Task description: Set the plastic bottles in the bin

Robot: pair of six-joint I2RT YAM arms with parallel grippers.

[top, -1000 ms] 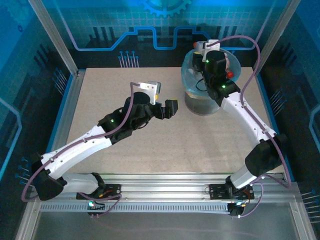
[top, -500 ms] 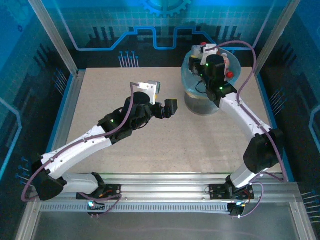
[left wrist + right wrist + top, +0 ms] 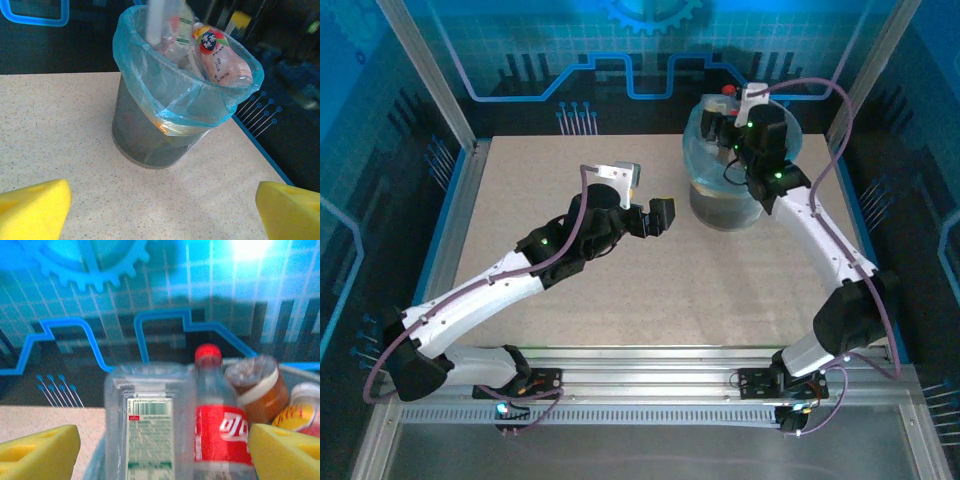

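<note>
bottles (image 3: 220, 435) fill bin (image 3: 145, 137); r gripper (image 3: 162, 450) spread

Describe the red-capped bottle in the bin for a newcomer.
Find the blue-lined mesh bin at the table's far right. Inside, the bottle stands between a clear bottle and a brown bottle; unlike them, it has a red cap and red label.

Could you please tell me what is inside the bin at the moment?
The bin is piled to its rim with plastic bottles: a red-labelled bottle, a brown bottle and a pink bottle. Its bag and the top layer hide anything deeper.
</note>
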